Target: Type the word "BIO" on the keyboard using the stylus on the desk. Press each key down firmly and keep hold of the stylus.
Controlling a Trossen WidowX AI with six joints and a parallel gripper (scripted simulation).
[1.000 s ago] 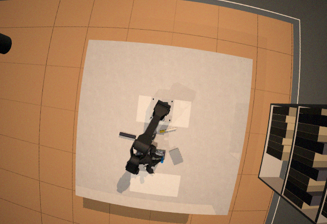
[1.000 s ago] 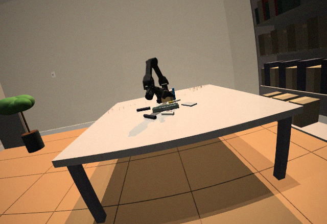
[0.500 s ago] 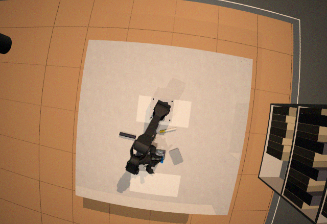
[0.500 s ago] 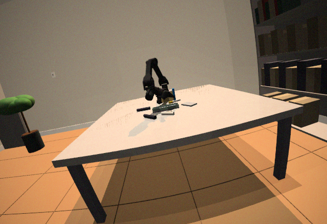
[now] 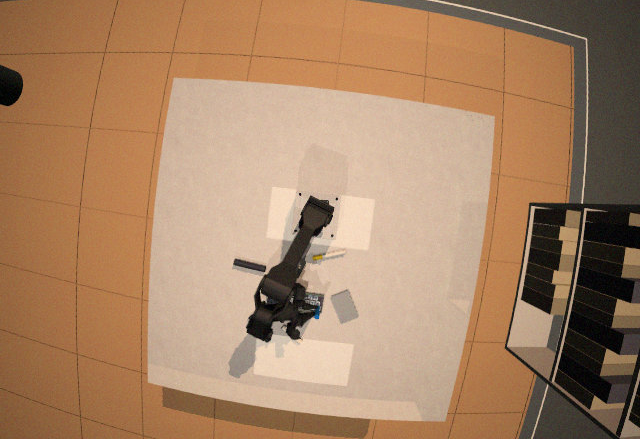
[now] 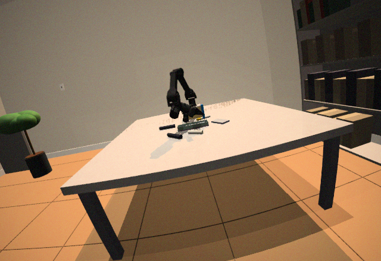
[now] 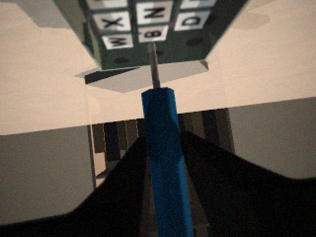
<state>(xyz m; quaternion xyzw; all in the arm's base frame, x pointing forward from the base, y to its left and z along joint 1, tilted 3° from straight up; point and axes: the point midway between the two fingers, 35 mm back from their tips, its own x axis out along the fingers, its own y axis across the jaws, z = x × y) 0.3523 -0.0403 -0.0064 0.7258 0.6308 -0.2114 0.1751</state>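
Note:
My gripper (image 7: 163, 141) (image 5: 305, 315) (image 6: 193, 112) is shut on the blue stylus (image 7: 164, 148) (image 5: 316, 313) (image 6: 202, 109). Its thin grey tip (image 7: 154, 61) reaches the key marked B (image 7: 152, 34) at the near edge of the green keyboard (image 7: 188, 46) (image 6: 193, 125) (image 5: 314, 298). The keys W, X, N and D show around it in the wrist view. The arm covers most of the keyboard in the overhead view.
A grey flat pad (image 5: 344, 306) (image 6: 220, 120) lies right of the keyboard. A yellow-and-white pen (image 5: 327, 255), a white marker (image 6: 195, 131) and two dark bars (image 5: 249, 265) (image 6: 166, 126) (image 6: 174, 135) lie near. A bookshelf (image 5: 584, 300) stands beyond the white table (image 5: 413, 165).

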